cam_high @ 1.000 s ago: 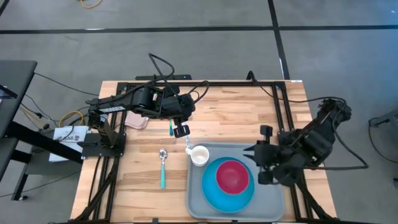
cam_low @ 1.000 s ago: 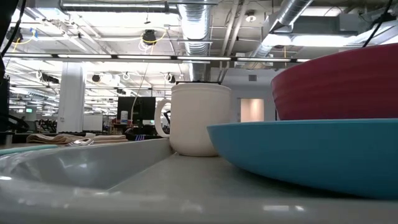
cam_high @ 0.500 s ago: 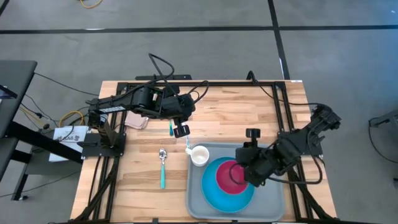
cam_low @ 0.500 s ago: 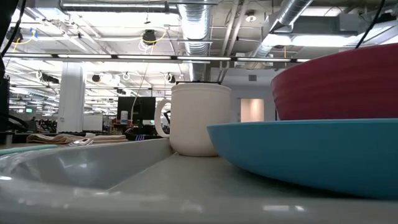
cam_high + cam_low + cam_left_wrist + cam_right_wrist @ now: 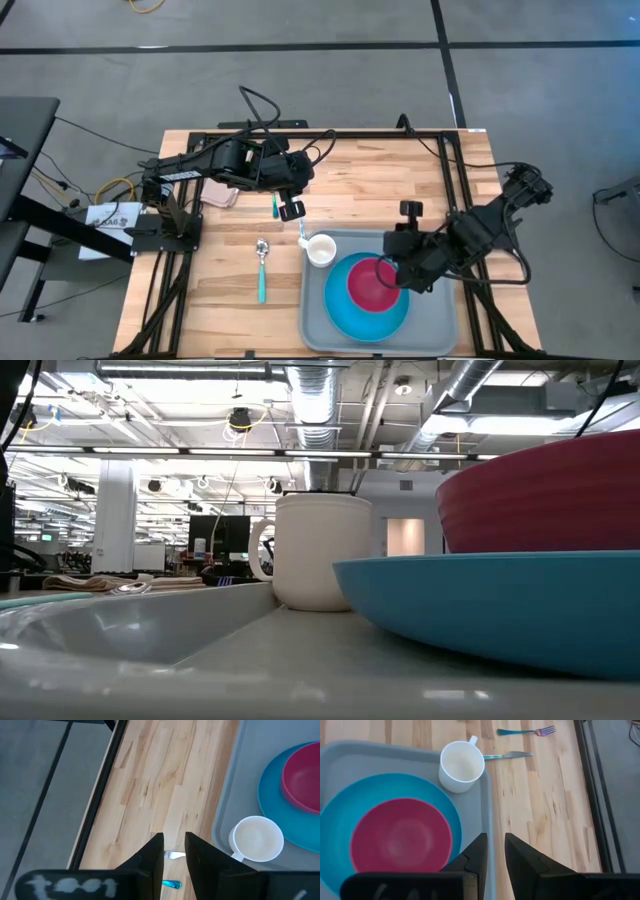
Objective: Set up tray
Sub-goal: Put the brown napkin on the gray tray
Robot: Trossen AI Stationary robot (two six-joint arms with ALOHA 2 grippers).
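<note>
High view shows the wooden table [image 5: 380,190] filling the middle of the frame, with the tray [image 5: 437,328] lying at its lower centre-right, its long side running along the bottom edge. On the tray sits a round blue plate [image 5: 340,312], and a red bowl [image 5: 365,285] rests on that plate. A white mug [image 5: 320,250] stands in the tray's upper left corner, just beside the plate.

The left arm reaches in from the left of the frame; the left gripper [image 5: 290,209] hangs over bare wood just above and left of the tray's upper left corner, near the mug but apart from the tray. In the left wrist view its two fingers [image 5: 152,857] stand slightly apart with a narrow gap and nothing between them.

The right arm comes in from the right edge; the right gripper [image 5: 392,272] sits over the tray, at the right rim of the red bowl. In the right wrist view its fingers [image 5: 475,852] are likewise a little apart and hold nothing, with the tray's rim below them.

On the wood left of the tray lies a spoon [image 5: 262,268] with a teal handle. A knife [image 5: 507,755] lies just beside the mug, a fork [image 5: 525,731] a little beyond it. A folded cloth [image 5: 218,196] lies at the table's upper left, partly under the left arm.
</note>
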